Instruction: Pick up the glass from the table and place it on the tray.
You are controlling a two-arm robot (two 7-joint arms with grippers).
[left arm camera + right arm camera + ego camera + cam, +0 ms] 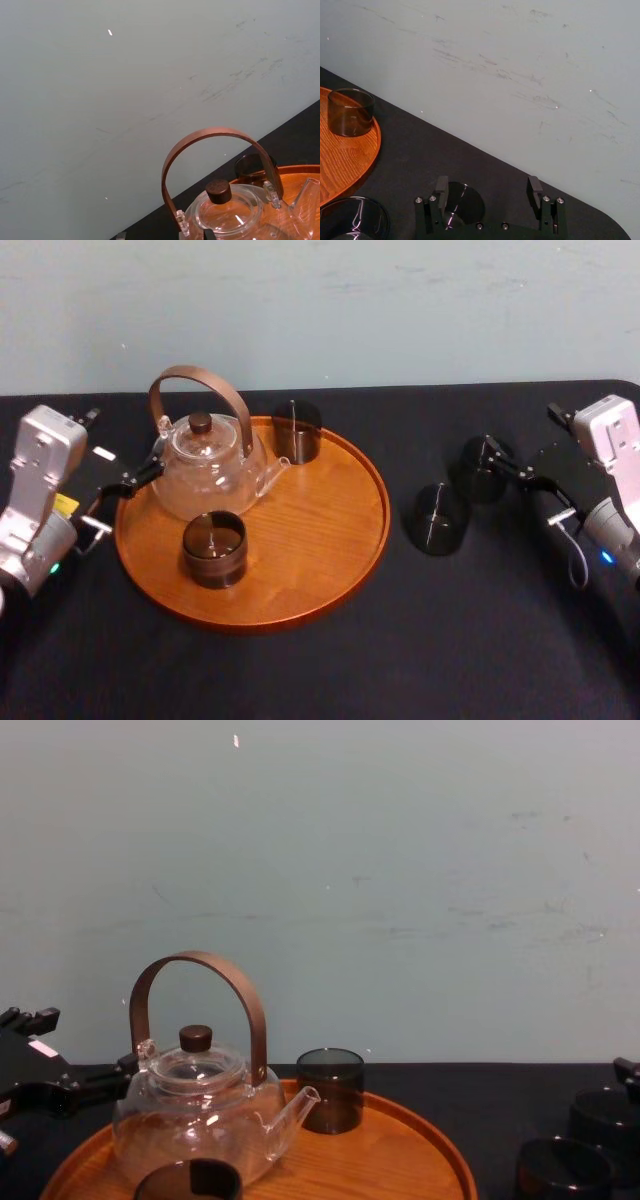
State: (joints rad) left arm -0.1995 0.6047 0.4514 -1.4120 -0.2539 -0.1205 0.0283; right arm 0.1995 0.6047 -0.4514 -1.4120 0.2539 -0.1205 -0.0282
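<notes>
The glass (478, 472) it's after stands on the black bench (330, 670) off the right side of the tray (330, 540). It is the farther of two there, with a second glass (437, 519) just beside it and nearer the tray. The right gripper (487, 189) is at it with jaws spread wide and holding nothing. From the wrist the glass sits in the gap, close to one jaw, though I can't tell whether they touch. It looks to me like thin smoked glass: light, rigid, slick and easy to chip. I'd take it across the straight wall at about mid-height, squeezing gently and squarely so it doesn't squirt out or knock its neighbour. The left gripper (128, 495) is parked at the tray's left edge by the teapot (205, 465), jaws apart and empty as far as I can judge. The dark glass nearly vanishes against the black cloth, and in the wrist view its lower part is hidden behind the gripper's body. From the chest both glasses are cut off at the edge, so how high the jaws sit against the rim is uncertain.
</notes>
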